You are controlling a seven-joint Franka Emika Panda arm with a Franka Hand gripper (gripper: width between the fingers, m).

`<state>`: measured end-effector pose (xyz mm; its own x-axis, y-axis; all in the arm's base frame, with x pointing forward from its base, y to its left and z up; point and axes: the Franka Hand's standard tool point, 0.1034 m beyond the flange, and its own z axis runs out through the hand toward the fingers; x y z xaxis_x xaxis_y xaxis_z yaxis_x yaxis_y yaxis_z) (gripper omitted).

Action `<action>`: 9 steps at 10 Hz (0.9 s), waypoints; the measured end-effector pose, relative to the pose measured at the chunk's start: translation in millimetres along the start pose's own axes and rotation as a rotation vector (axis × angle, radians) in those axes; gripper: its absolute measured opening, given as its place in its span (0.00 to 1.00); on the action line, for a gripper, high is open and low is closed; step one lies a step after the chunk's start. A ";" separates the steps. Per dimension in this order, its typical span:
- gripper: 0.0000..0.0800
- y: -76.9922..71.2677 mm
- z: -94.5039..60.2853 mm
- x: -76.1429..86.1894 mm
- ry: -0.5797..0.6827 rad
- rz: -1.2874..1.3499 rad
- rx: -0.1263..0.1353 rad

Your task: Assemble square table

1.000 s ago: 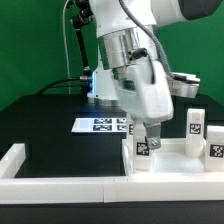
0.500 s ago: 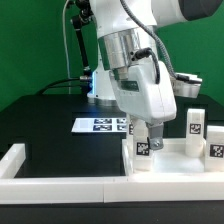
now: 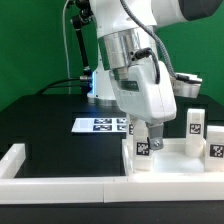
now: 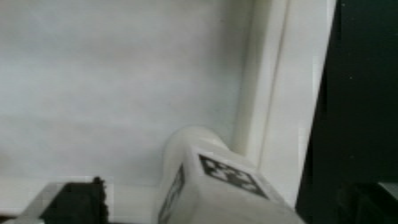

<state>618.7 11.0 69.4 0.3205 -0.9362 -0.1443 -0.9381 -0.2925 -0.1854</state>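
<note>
**Tool Standing Open Over a Leg on the Tabletop**

Nothing visible is shifting between the half-second-old exterior picture and the present one; against the picture a full second back, the arm is sitting slightly turned.

From the exterior view, the tool (image 3: 150, 131) is hanging directly over a tagged leg (image 3: 145, 149) that is standing upright inside the white tabletop (image 3: 170, 160), close to its raised rim on the exterior view's left side. The tool's fingers are reaching down to the top of that leg, and their spread is hard to judge from this angle. Two more tagged legs are standing upright at the exterior view's right: one (image 3: 195, 125) further back, the other (image 3: 217, 146) at the picture's edge. The marker board (image 3: 100, 124) is lying flat on the black table (image 3: 50, 125) behind the arm. A low white wall bar (image 3: 60, 181) is running along the table's near side.

In the wrist view, the tool's jaws are standing wide apart and holding nothing; one dark fingertip (image 4: 77, 198) is showing at one corner and the other (image 4: 374, 203) at the opposite corner. Between them the leg (image 4: 210, 178) is rising, its tag facing the camera, on the pale tabletop floor (image 4: 107, 90) beside the raised rim (image 4: 281, 80).
</note>
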 end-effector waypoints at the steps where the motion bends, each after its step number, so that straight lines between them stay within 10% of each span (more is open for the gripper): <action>1: 0.81 1.1 -3.1 -4.7 -0.007 -0.082 -0.033; 7: 0.81 3.3 -5.3 1.8 0.030 -0.697 -0.069; 9: 0.81 -5.3 0.7 -8.5 0.042 -0.945 -0.177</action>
<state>621.1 20.6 70.9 0.9523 -0.3042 0.0246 -0.3025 -0.9514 -0.0573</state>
